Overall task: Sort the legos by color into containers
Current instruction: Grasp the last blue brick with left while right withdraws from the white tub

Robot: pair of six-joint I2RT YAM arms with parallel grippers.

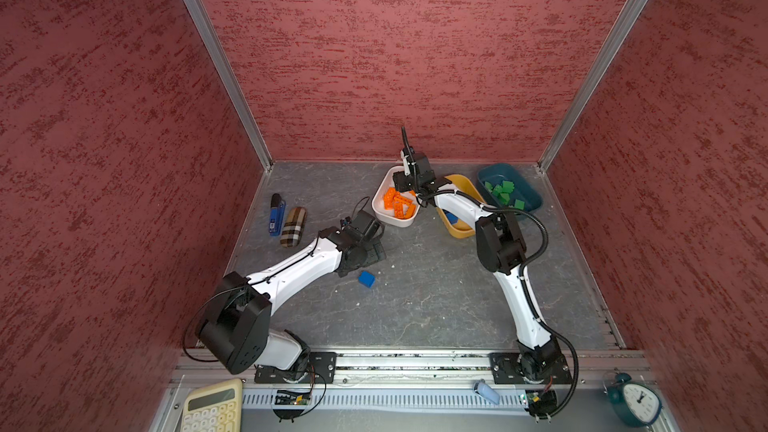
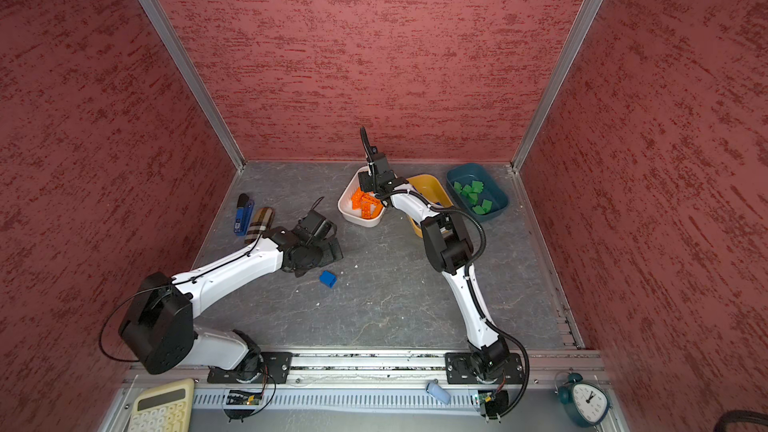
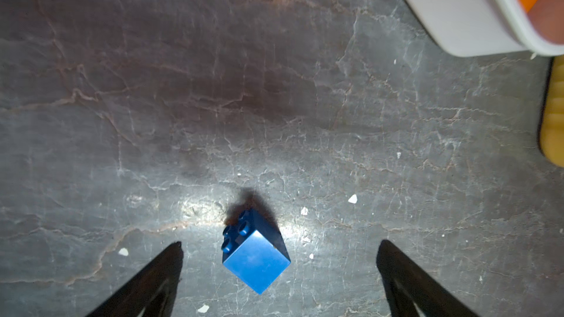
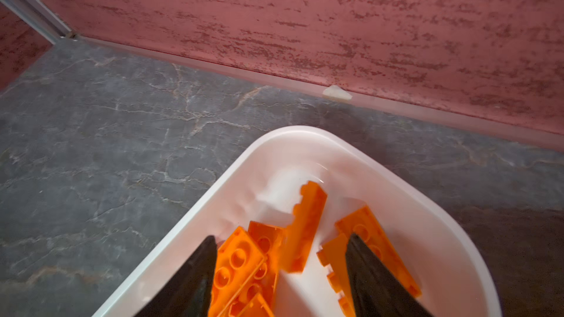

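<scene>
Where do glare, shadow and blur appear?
Left wrist view: white glare on the grey marbled tabletop beside the small blue studded plastic brick, which casts a shadow. Right wrist view: one orange plastic brick in the white plastic tub looks smeared.

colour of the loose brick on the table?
Blue. The brick shows best in the left wrist view.

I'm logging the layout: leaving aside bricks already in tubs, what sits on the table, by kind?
White tub: 1
Yellow tub: 1
Teal tub: 1
Loose blue brick: 1
Blue stapler: 1
Plaid case: 1
Total: 6
</scene>
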